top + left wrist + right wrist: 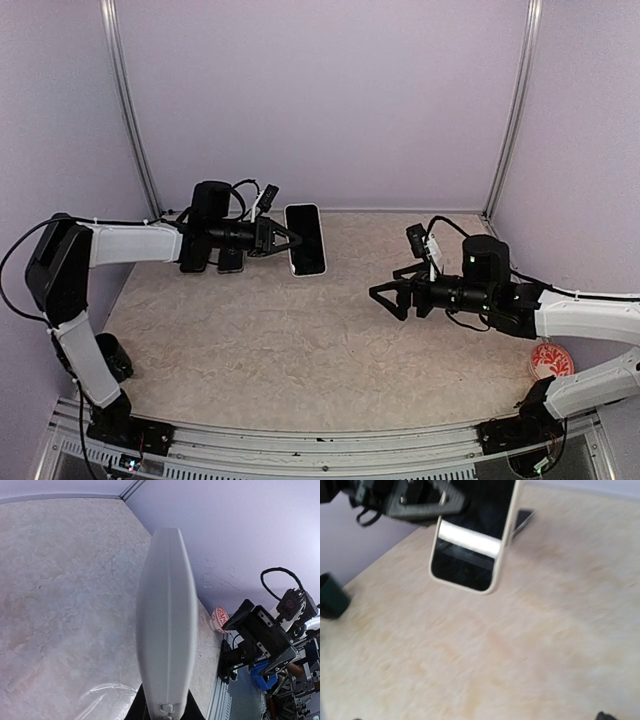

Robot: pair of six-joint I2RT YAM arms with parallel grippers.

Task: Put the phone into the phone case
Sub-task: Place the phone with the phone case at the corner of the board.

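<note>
noting fingers of left gripper (292,241) pinching phone (306,238) by its long side, black screen up, pale rim round it, near far edge of table (300,340). seeing dark slabs (230,263) lying beneath that arm. finding right gripper (385,300) well apart, fingers spread wide.

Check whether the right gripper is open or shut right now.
Open. In the top view the right gripper has its fingers spread wide apart, with nothing between them.

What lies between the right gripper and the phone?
Nothing: in the top view, only bare table separates the right gripper from the phone held by the left gripper.
</note>
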